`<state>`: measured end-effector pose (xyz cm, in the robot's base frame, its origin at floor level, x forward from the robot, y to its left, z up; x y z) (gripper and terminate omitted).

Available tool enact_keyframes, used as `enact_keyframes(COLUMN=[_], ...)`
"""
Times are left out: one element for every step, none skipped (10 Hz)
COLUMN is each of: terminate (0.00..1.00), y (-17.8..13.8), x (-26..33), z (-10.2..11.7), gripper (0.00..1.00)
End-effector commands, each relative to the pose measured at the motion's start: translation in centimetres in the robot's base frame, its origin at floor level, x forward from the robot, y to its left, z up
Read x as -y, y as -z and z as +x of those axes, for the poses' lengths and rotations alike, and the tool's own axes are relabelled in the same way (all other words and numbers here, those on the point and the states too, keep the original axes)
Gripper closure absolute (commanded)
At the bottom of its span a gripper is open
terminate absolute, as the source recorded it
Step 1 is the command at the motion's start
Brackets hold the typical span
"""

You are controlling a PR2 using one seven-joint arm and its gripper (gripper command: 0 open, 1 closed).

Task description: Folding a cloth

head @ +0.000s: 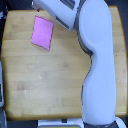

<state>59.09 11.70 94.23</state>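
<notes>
pink cloth [42, 33] lies flat on the wooden worktop [45, 75] w/ the white arm [97, 60] alongside, hand off-frame so can't tell its state

A wooden tabletop [35, 75] of pale, honey-coloured planks fills most of the exterior view, seen from straight above. Its grain runs across the picture, with faint seams between the boards, and its corners are rounded. The light is even and soft, with no hard shadows on the wood. Beyond the table's edges lies a dark floor [124, 15], showing as narrow strips along the view's left and right sides and at the top corners. The picture is blurred, so finer detail is lost.
</notes>
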Motion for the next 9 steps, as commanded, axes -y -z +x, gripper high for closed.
enact_keyframes(terminate=[0.0, 0.0, 0.0, 0.0, 0.0, 0.0, 0.0, 0.0, 0.0], y=[-0.1, 0.3, 0.8, 1.1, 1.4, 1.8, 2.7, 2.9, 3.1], x=[11.4, 14.8, 19.1, 20.9, 23.3, 25.4, 27.4, 28.3, 29.2], z=[-2.2, -3.6, -5.1, -5.9, -6.8, -7.5, -8.4, -8.6, -8.6], gripper=[0.0, 0.0, 0.0, 0.0, 0.0, 0.0, 0.0, 0.0, 0.0])
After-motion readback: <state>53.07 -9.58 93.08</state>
